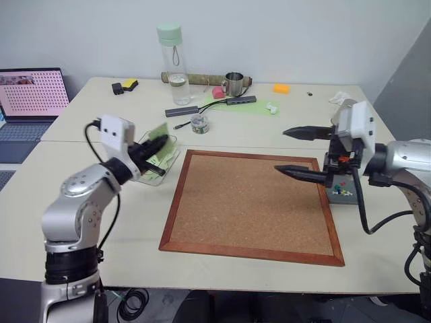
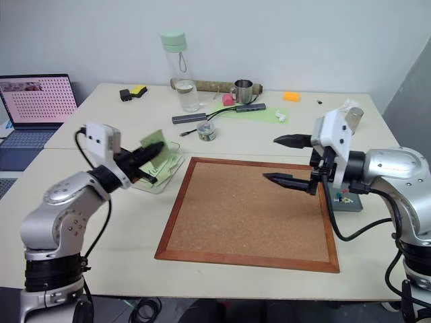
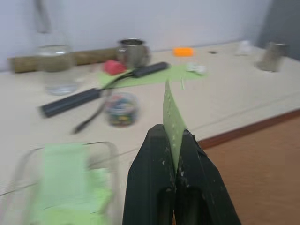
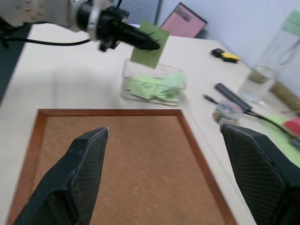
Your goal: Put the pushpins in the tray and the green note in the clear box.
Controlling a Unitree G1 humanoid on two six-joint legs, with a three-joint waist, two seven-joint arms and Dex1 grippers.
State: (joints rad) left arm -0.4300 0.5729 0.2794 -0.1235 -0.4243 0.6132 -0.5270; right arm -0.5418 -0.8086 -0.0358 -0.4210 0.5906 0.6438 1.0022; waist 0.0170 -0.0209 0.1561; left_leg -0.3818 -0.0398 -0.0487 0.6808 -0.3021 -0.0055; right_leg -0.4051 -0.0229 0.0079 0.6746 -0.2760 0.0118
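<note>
My left gripper is shut on the green note, which it holds upright just above the clear box left of the cork board. In the left wrist view the green note stands edge-on between the fingers, with the clear box below holding other green notes. My right gripper hangs open and empty over the board's right side, pointing left. Behind it, the dark tray sits off the board's right edge with several coloured pushpins in it.
A framed cork board fills the table's middle. Toward the back stand a clear water bottle, a metal cup, a small jar, cables and a USB hub. An open laptop sits at far left.
</note>
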